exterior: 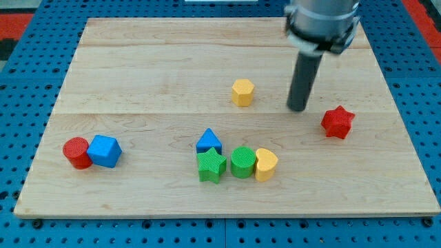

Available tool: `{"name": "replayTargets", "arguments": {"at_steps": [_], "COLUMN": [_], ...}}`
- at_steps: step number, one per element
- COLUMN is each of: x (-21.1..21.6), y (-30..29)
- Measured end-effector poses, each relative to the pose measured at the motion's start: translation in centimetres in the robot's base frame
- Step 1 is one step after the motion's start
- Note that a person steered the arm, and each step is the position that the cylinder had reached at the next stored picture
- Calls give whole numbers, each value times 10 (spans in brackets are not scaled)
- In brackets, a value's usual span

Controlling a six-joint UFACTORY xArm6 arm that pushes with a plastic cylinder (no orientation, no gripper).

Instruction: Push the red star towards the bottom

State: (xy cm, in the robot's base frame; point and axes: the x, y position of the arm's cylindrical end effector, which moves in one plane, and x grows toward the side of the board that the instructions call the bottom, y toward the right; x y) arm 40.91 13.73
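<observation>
Camera view: the red star-shaped plastic block [337, 122] lies flat on the pale wooden worktop [138, 69], lit face up, 1 point aimed toward the view's top; no long axis shows. My tip [298, 108] rests near the star, up-left of it, apart. No gripper exists here, just the rod. The yellow hexagonal block [242, 92] sits farther left of the star.

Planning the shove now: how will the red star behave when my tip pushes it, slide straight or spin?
The red star looks rigid and squat, so it probably slides on the smooth wooden board rather than tipping. Its points may make it spin under an off-centre push. My tip stands at its upper left, apart.
</observation>
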Motion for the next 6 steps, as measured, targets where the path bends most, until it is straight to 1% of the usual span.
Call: {"name": "replayTargets", "arguments": {"at_steps": [1, 2, 3, 4, 5, 6], "x": [-4, 51, 101, 111, 57, 47], "y": [28, 51, 59, 56, 40, -50]}}
